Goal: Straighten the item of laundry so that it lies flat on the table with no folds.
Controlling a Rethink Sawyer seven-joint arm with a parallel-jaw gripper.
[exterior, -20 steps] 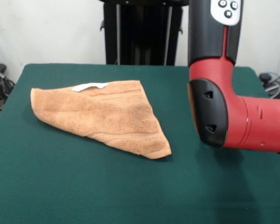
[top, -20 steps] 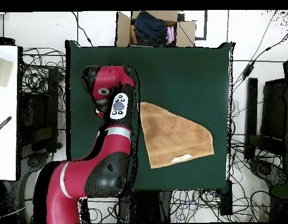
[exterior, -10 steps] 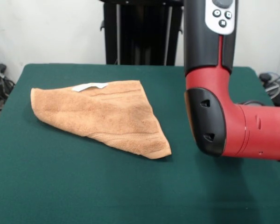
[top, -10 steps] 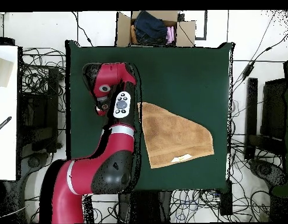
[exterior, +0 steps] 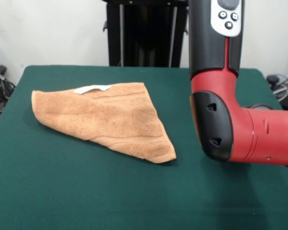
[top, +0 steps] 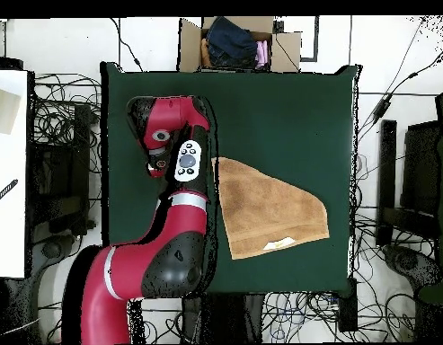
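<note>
The item of laundry (exterior: 105, 117) is an orange-tan towel, folded over into a rough triangle on the green table (exterior: 86, 191). Its white label (exterior: 92, 88) shows at the far edge, and one corner points toward the table's near middle. From above, the towel (top: 270, 211) lies right of the table's (top: 279, 108) middle, with the label (top: 283, 243) near the bottom edge. The red and black arm (exterior: 221, 120) stands to the right of the towel, apart from it. In the overhead view the arm (top: 180, 180) runs along the towel's left edge. Neither view shows the gripper.
A cardboard box (top: 238, 43) with dark clothes sits beyond the table's top edge in the overhead view. Cables (top: 63, 126) lie on the floor around the table. A black stand (exterior: 146, 33) rises behind the table's far side.
The arm's elbow has shifted slightly toward the towel over the last second and has barely moved in the last half second. The towel lies as before.
</note>
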